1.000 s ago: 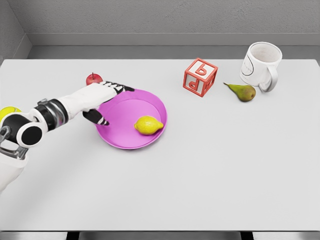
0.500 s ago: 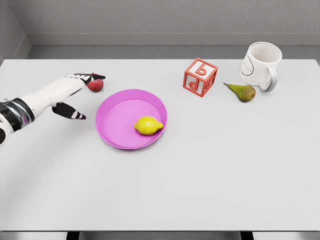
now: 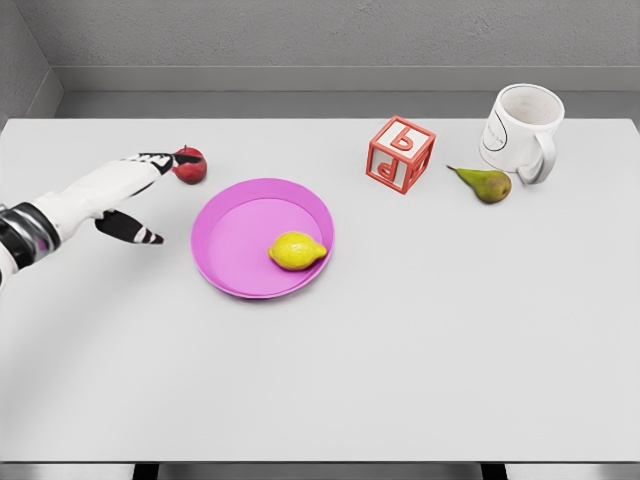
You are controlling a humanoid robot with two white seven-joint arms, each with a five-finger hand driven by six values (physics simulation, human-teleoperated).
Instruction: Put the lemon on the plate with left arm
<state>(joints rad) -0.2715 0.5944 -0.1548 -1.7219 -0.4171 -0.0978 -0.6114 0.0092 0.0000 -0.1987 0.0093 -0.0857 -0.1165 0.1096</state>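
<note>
The lemon (image 3: 297,250) lies on the pink plate (image 3: 240,230), apparently delivered. The left hand (image 3: 128,195), fingers spread and empty, hovers left of the plate beside a small red fruit (image 3: 189,165) (worth avoiding); a clean retreat should lift clear of the tabletop (image 3: 420,340).

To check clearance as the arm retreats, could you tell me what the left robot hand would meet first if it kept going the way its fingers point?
The left robot hand points up and right, fingertips by the apple. It would likely meet the apple first, though depth is unclear.
</note>
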